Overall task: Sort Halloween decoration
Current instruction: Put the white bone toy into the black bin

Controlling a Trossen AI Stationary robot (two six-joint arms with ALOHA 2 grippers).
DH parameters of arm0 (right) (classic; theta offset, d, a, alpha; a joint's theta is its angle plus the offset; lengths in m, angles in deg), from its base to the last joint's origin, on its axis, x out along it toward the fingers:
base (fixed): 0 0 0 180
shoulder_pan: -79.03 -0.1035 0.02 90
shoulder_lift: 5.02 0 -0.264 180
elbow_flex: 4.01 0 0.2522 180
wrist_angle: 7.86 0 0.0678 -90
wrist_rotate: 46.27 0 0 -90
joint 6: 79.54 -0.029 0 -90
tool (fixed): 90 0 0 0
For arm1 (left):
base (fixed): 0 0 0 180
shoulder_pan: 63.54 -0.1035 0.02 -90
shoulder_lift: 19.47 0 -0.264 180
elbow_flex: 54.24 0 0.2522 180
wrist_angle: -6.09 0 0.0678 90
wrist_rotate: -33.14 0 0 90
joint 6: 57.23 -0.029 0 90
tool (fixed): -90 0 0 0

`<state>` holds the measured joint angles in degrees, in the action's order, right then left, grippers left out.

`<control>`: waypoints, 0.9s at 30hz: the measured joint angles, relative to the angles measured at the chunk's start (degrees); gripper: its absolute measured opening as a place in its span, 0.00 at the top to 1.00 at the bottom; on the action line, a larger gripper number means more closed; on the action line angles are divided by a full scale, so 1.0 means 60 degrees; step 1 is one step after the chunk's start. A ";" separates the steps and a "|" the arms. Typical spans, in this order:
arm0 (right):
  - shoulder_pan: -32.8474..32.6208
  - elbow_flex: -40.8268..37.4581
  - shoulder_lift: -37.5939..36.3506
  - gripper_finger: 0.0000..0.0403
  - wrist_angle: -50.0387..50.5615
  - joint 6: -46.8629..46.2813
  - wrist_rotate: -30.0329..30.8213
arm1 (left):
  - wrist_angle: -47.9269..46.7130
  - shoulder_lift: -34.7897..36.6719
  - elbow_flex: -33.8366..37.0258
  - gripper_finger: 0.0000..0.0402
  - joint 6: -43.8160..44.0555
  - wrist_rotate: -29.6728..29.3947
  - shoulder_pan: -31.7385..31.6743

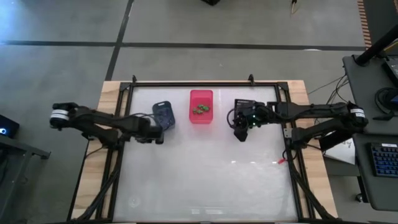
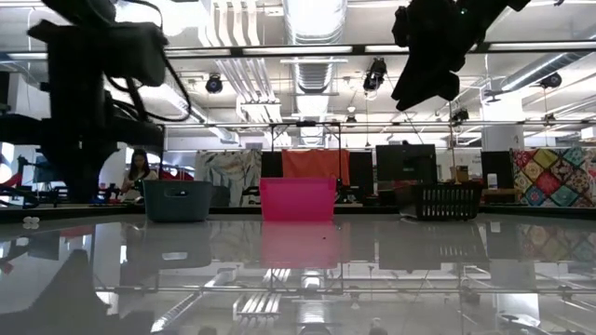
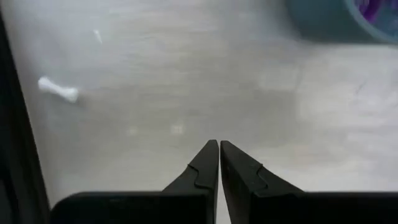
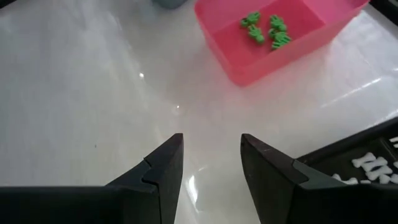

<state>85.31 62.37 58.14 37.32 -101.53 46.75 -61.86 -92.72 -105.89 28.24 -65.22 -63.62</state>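
A single white bone-shaped trinket [image 3: 59,90] lies flat on the table, left of my left gripper [image 3: 219,149], which is shut, points down and holds nothing. Purple trinkets [image 3: 379,9] lie in the blue-grey bin [image 1: 163,115] just beyond that gripper [image 1: 157,137]. Several green trinkets [image 4: 267,30] lie in the pink bin [image 1: 201,106]. White trinkets [image 4: 367,165] rest in the black bin [image 2: 447,200], partly under my right arm. My right gripper [image 4: 211,155] hangs open and empty above the table, right of the pink bin, slanting down.
The three bins stand in a row near the table's far edge. A black frame [image 1: 186,83] runs around the glossy white tabletop. In the room beyond the table, a person [image 2: 140,172] sits behind the blue-grey bin.
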 joint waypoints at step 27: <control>-0.0387 0.0000 0.0000 0.62 0.0219 0.1380 -0.0022 | -0.2080 0.0255 0.0477 1.00 0.9761 -0.1860 0.0781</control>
<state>83.00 62.37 58.14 38.63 -93.25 46.61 -74.34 -91.19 -103.03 86.80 -76.38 -58.94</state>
